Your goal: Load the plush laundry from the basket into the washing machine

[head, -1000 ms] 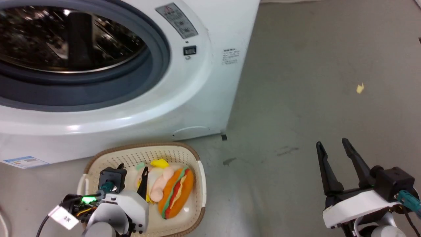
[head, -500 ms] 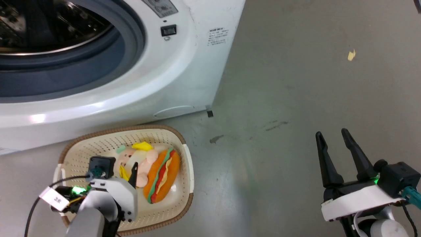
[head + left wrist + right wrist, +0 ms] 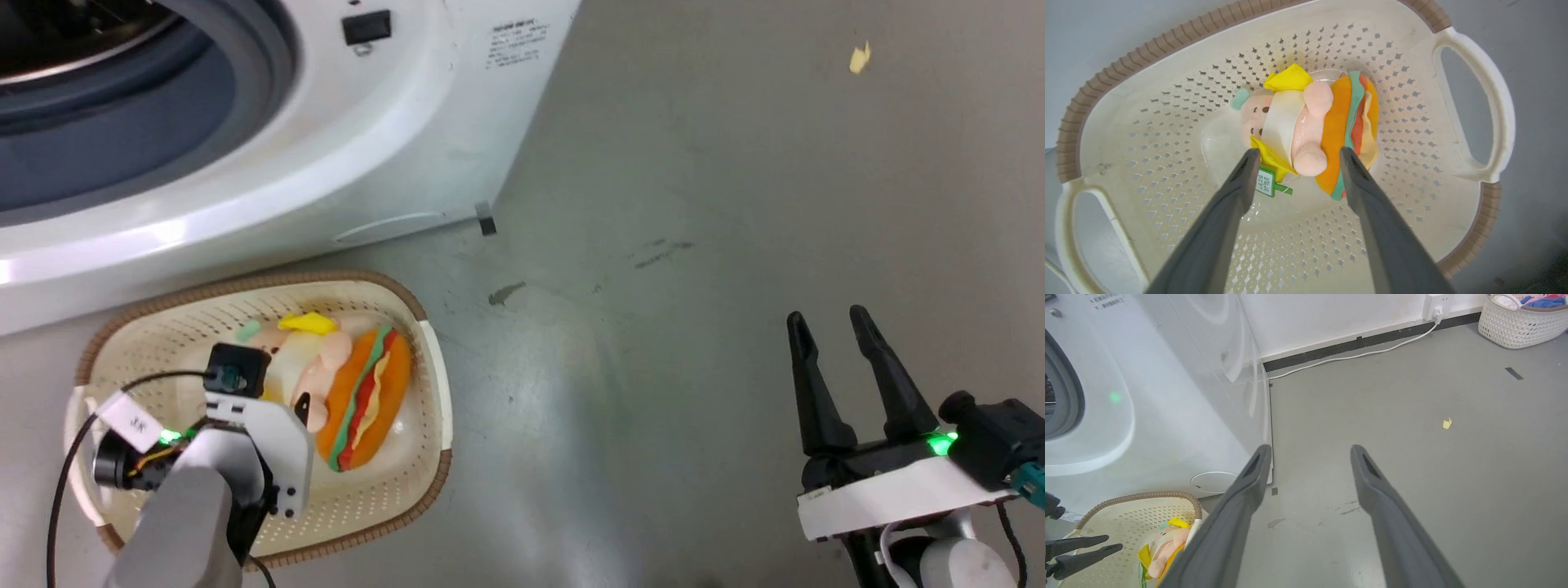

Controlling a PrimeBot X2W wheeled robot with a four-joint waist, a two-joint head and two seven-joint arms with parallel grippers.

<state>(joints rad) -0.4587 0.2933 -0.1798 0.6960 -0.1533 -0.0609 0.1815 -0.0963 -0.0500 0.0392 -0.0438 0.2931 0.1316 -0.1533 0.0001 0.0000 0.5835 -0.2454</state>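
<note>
Two plush laundry (image 3: 1306, 126) pieces: lie near the middle of the basket (image 3: 1147, 53) bottom, pig toward 9 o'clock and hot dog toward 3 o'clock in the left wrist view.
Handling: judged soft, light, squashy and not fragile; a pinch on one bulge alone could slip off.
Hold: best across one toy's body at a time.
Left gripper (image 3: 1296, 153): jaws spread wide and empty, tips straddling the plushes' 6 o'clock ends; whether they touch them I cannot tell.
Right gripper (image 3: 824, 318): jaws parted, holding nothing, over bare floor (image 3: 694, 163) at 4 o'clock in the head view.
Washing machine (image 3: 326, 163): one, at 11 o'clock from the basket, porthole uncovered.
Counts: two plushes, one green tag (image 3: 1265, 181), two baskets counting a woven basket (image 3: 1523, 322) at 1 o'clock in the right wrist view.
</note>
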